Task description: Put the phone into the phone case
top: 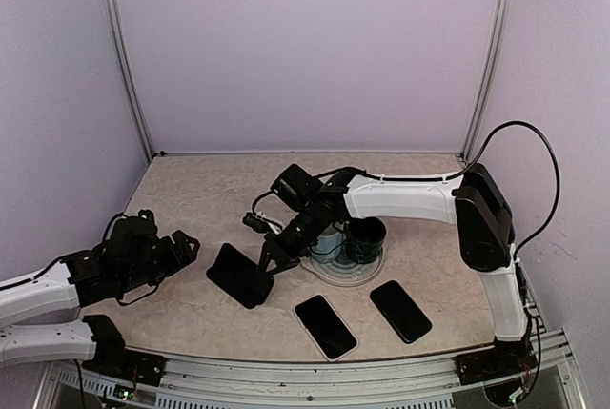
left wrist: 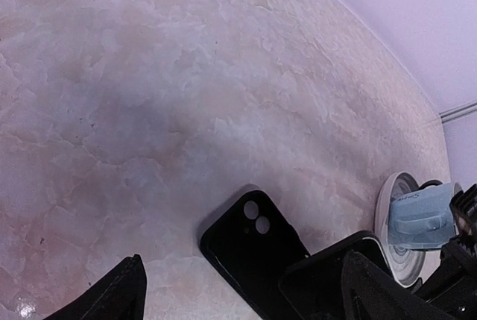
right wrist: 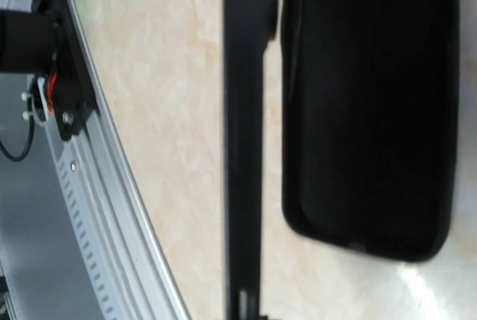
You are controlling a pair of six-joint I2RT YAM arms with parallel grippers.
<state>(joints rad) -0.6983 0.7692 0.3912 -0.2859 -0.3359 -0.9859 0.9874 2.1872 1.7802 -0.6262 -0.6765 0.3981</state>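
1. Top view: R claw (top: 274,255) is seen at frame centre, pinched shut on the upper-right edge of the phone (top: 243,277). The phone is held tilted, w/ its lower-left end down by the table (top: 191,199).
2. Top view: L claw (top: 186,247) is seen at lower left, spread wide w/ nothing btw its fingers. It is kept apart from the phone, which sits to its right.
3. Top view: two other black slabs, one (top: 326,326) at bottom centre and one (top: 400,311) right of it, are laid flat and apart from both claws. A white dish (top: 324,274) carrying a dark cup (top: 365,240) is seen just right of the R claw.
4. L wrist view: L fingers (left wrist: 112,294) are seen at the bottom corners, far apart. The phone case (left wrist: 250,249) is laid flat at bottom centre, beyond the fingertips and untouched, w/ its two lens holes toward the top. The phone is seen just right of it at the bottom edge, overlapping the case's lower-right part.
5. R wrist view: the phone is seen edge-on as a thin black bar down frame centre. The case lies on the table just right of it, w/ a narrow gap btw them. A metal rail (right wrist: 112,208) is seen at left. The R fingers can't be made out here.
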